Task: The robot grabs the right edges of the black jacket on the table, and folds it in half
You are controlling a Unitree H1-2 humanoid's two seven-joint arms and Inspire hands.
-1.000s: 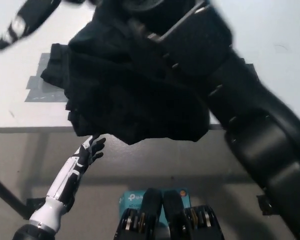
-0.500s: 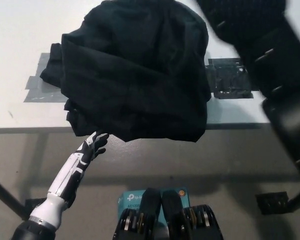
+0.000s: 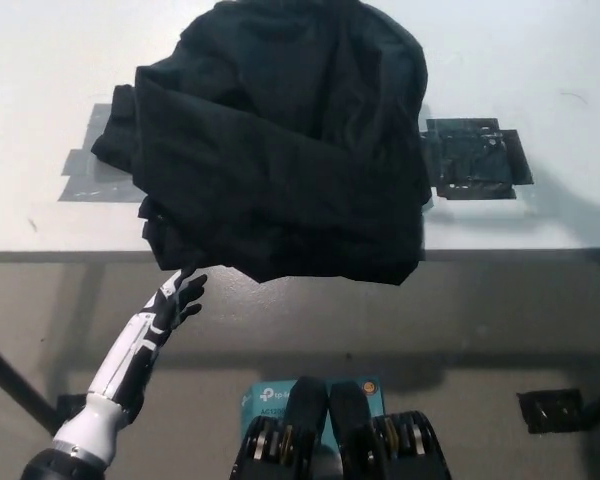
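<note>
The black jacket [image 3: 280, 150] lies bunched and doubled over on the white table [image 3: 40, 60], its near edge hanging over the table's front. My white left hand [image 3: 175, 300] reaches up from the lower left to just below the jacket's hanging front left corner, fingers apart and holding nothing. The black right arm and hand are out of the picture.
Grey tape patches [image 3: 95, 165] show on the table left of the jacket, and a dark taped patch [image 3: 475, 160] lies to its right. Below the table's front edge [image 3: 60, 257] is grey floor, with a teal box [image 3: 270, 395] near the bottom.
The black right arm, over the jacket a second ago, has swung away to the right and left the picture. The jacket stays folded over. The left hand barely moved.
</note>
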